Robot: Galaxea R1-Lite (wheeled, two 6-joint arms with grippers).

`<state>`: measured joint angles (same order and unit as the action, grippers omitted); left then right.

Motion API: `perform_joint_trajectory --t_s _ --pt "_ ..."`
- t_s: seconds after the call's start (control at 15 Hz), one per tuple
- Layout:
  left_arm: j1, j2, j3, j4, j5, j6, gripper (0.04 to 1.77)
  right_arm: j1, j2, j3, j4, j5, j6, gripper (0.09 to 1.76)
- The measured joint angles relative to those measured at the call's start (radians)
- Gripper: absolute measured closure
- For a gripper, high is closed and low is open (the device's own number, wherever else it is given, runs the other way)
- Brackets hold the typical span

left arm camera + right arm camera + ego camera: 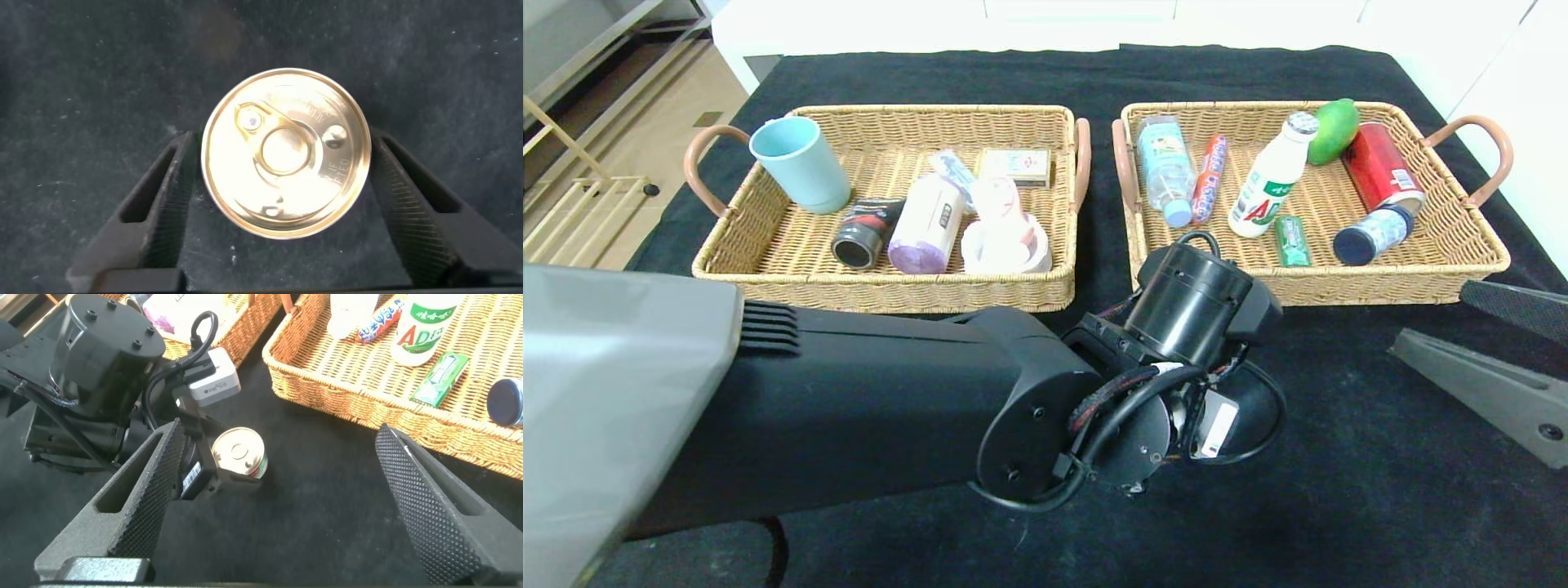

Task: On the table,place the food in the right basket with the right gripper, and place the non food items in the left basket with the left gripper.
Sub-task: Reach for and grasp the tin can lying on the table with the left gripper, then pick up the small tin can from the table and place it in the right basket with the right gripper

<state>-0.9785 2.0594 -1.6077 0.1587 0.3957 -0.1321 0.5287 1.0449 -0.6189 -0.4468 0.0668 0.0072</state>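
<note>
Gold-lidded can (285,153) between left pincer (282,208) fingers

The white bottle (1270,177) in the right basket (1462,261) carries large red letters reading "AD" (425,331), visible in the head and right wrist views. Print on the other packages, cans and bottles cannot be read.

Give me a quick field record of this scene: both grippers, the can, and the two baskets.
left gripper: open, jaws either side of the can, not touching
target: upright gold-topped tin can on black tablecloth
right gripper: open, hovering near front of right basket
left wicker basket: light-blue cup, purple roll, other non-food
right wicker basket: white AD bottle, red can, green mango
</note>
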Motion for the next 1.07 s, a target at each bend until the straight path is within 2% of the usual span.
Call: perform_joint_trajectory --t_s 0.4,0.67,0.87,1.07 --pt "0.0 -0.081 0.056 0.01 -0.001 0.0 0.21 0.008 0.0 0.003 0.0 0.0 0.0 0.14" --pt "0.004 -0.2 0.183 -0.014 -0.01 0.007 0.16 0.009 0.015 0.009 0.003 0.0 0.0 0.14" --pt "0.022 -0.294 0.341 -0.147 -0.036 0.05 0.14 0.004 0.033 0.013 0.003 0.002 0.0 0.14" --pt "0.07 -0.396 0.533 -0.345 -0.115 0.127 0.13 0.005 0.054 0.017 0.003 -0.003 0.0 0.14"
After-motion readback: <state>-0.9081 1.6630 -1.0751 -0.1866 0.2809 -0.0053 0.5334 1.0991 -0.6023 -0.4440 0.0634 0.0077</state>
